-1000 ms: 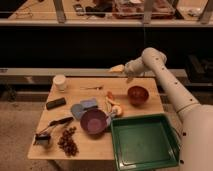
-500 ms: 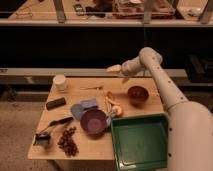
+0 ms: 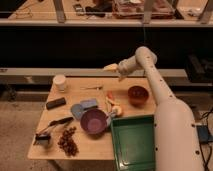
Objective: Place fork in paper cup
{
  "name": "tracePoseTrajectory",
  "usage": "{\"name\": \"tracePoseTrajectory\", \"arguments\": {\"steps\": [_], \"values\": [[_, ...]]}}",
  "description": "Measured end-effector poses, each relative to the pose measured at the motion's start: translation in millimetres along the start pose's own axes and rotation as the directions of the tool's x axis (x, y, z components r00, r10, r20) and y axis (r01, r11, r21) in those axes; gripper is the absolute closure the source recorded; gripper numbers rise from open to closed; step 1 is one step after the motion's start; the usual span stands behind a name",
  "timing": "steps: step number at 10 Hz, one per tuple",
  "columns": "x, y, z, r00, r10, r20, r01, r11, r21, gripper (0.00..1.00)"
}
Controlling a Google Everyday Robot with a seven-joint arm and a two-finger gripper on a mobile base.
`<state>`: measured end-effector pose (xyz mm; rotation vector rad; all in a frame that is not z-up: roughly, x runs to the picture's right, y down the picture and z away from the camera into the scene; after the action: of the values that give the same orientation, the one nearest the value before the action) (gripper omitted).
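The gripper [image 3: 113,67] is being held released, with nothing in it, above the far edge of the counter [image 3: 92,149], a little right of and beyond the fork [image 3: 95,88]. By the look of it, it is being poised high there so that a descent onto the fork can be lined up. The fork is lying flat on the far part of the counter, between the paper cup [image 3: 60,82] at the far left and the brown bowl [image 3: 137,95] to the right, apart from both. It is showing as a thin, silvery sliver with a slender handle, lying roughly left to right. Which end carries the tines cannot be told. The paper cup is standing upright, mouth up, so that the fork can be dropped in from above.
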<state>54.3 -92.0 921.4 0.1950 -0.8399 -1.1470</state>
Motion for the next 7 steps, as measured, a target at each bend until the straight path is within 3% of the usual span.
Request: {"name": "tracePoseTrajectory", "arguments": {"steps": [2,4,7], "values": [[-2.7,8.1,16.7,1.000,-0.010,-0.006,0.010,0.999,-0.040,0.20],[-3.2,11.5,20.4,0.999,-0.019,-0.050,0.016,0.997,-0.071,0.20],[-4.1,9.8,32.0,0.997,-0.022,-0.072,0.016,0.996,-0.086,0.20]]}}
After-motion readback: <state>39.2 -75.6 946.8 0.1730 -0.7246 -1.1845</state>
